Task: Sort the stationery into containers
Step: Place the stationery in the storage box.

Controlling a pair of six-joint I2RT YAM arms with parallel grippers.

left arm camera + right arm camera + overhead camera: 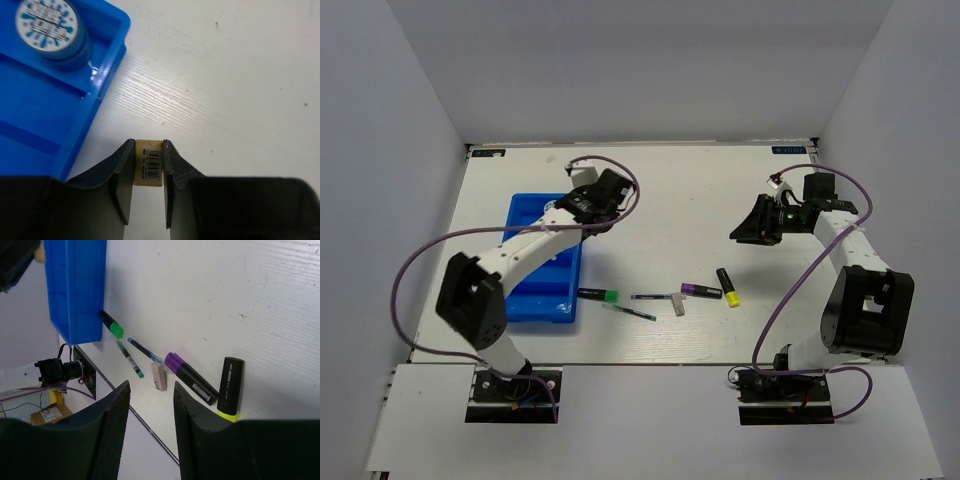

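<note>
Our left hand (148,145) pinches a small tan eraser block (148,164) between its two fingers, barcode label facing up. The block sits right at the fingertips, over the bare white surface (225,75). The blue tray (82,122) lies just to the left of this hand. The blue-and-white patterned roll (47,25) rests in the tray's far corner compartment, ahead and to the left.

Our right hand (151,387) is spread and grips nothing. Beyond its fingertips lies a row of loose items: a second eraser (159,376) on the left, a purple-ended marker (190,377) and a yellow-ended marker (229,387) to the right. Two thin pens (131,359) and a green-ended marker (111,326) lie farther off, beside the tray.
</note>
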